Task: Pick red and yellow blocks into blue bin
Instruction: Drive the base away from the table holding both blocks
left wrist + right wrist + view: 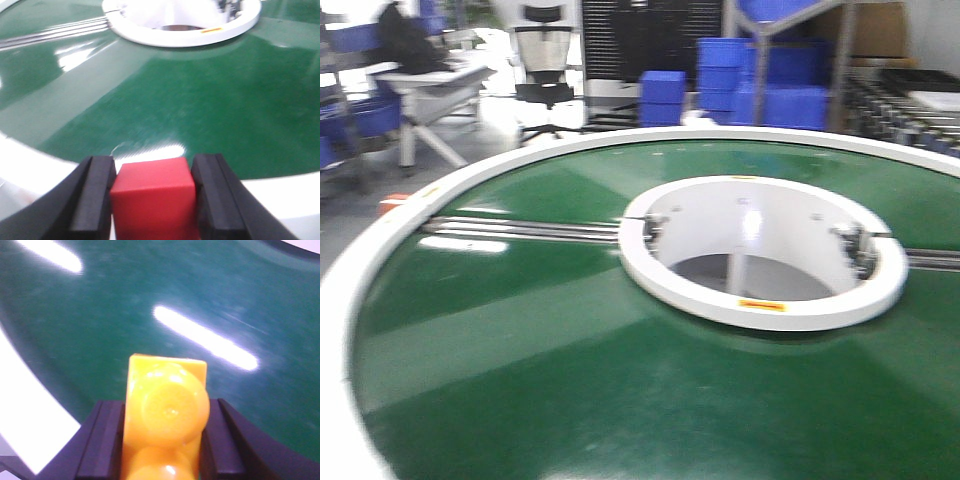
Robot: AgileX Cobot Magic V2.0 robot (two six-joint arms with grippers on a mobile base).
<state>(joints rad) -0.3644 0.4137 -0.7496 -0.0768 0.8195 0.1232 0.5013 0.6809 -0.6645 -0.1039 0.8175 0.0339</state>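
Observation:
My left gripper (154, 197) is shut on the red cube (152, 200), its black pads pressed on both sides, above the white rim of the green round table (200, 100). My right gripper (162, 442) is shut on the yellow studded brick (165, 415), studs facing the camera, above the green surface near its white edge. The blue bin is out of view in both wrist views. Neither gripper shows in the front view.
A white ring hub (765, 250) sits at the table's middle, with a metal rail (520, 230) running from it. Behind the table stand stacked blue crates (760, 80), an office chair (545, 70) and a desk (430, 85).

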